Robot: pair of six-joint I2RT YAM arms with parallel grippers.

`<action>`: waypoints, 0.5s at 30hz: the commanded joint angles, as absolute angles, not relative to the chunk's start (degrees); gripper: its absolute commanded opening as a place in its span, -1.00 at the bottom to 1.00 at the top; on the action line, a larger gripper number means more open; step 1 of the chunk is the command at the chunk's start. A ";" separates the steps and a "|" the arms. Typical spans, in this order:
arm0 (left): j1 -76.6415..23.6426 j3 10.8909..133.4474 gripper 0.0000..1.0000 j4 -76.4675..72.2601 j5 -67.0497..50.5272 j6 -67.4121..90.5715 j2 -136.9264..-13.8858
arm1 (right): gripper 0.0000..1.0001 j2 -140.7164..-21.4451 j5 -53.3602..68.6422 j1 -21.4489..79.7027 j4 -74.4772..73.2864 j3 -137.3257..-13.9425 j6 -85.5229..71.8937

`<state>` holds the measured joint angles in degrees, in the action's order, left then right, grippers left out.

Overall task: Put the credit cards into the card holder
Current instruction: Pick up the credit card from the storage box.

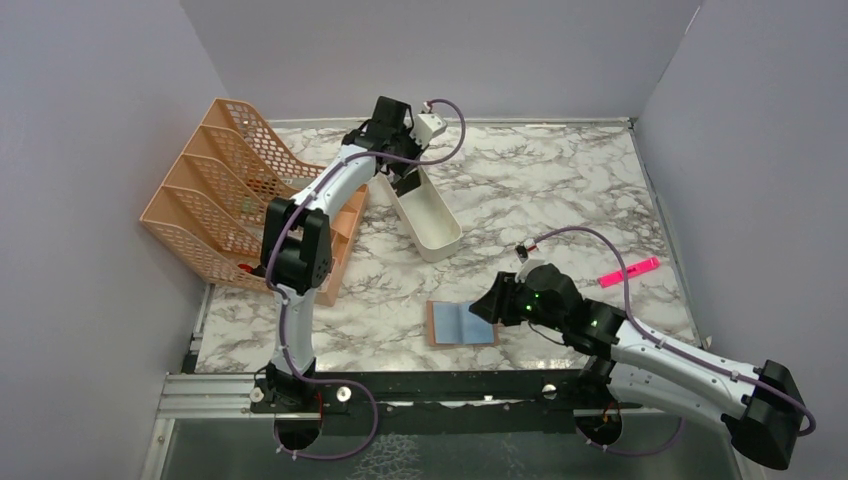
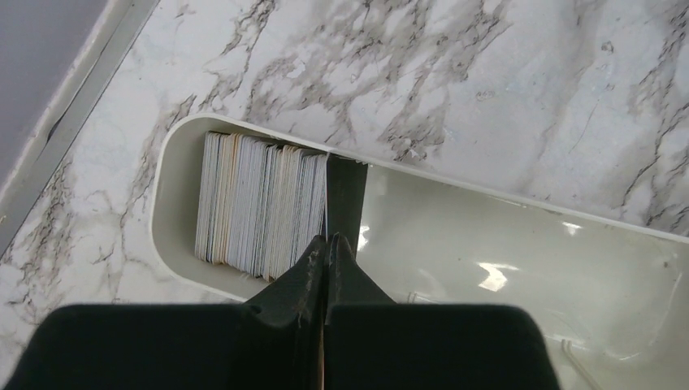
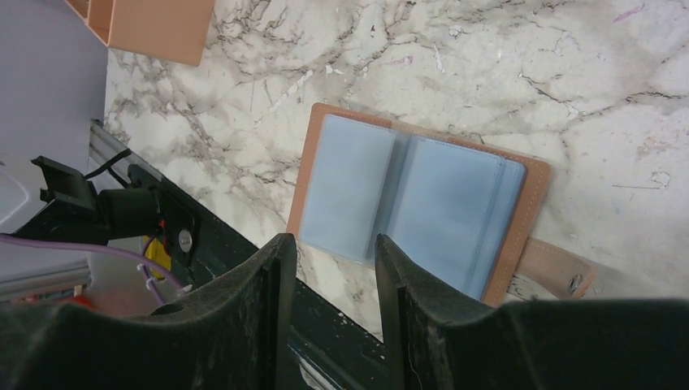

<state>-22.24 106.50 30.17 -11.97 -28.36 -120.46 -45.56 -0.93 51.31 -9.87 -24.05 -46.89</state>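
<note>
Several credit cards stand on edge in a stack at one end of the white tray. My left gripper is above the tray beside the stack, shut on a dark grey card. In the top view this gripper is at the tray's far end. The tan card holder lies open and flat near the table's front edge, its blue plastic sleeves facing up. My right gripper is open and empty, above the holder's far edge.
An orange mesh file rack stands at the left. A pink highlighter lies at the right, beyond the right arm. The holder's snap strap sticks out on one side. Grey walls enclose the marble table.
</note>
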 commanded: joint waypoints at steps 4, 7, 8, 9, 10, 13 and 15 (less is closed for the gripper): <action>-22.14 105.84 -1.00 29.79 -16.36 -11.96 -110.49 | -0.08 -44.55 0.53 51.59 -8.31 -24.54 -47.85; -22.13 103.39 -1.00 29.52 -20.96 -4.77 -107.37 | -0.09 -43.93 0.65 51.59 -8.77 -24.30 -47.94; -22.21 101.92 -1.00 29.30 -22.85 -2.40 -106.07 | -0.09 -43.70 0.65 51.59 -9.06 -24.22 -48.03; -22.35 100.11 -1.00 28.42 -24.14 -0.06 -104.74 | -0.09 -43.50 0.51 51.59 -9.44 -24.13 -48.21; -22.50 98.17 -1.00 27.66 -25.02 2.07 -103.13 | -0.09 -43.31 0.51 51.59 -9.75 -24.02 -48.37; -22.61 90.10 -1.00 22.96 -27.41 10.26 -97.19 | -0.09 -42.53 1.40 51.63 -9.79 -23.47 -49.07; -22.74 84.23 -1.00 18.82 -29.40 14.77 -92.54 | -0.09 -41.61 2.47 51.59 -9.04 -23.06 -49.98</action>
<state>-22.28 92.97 25.85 -22.39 1.45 -100.09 -43.33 0.01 51.31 -9.89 -24.03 -48.21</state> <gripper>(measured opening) 0.006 0.457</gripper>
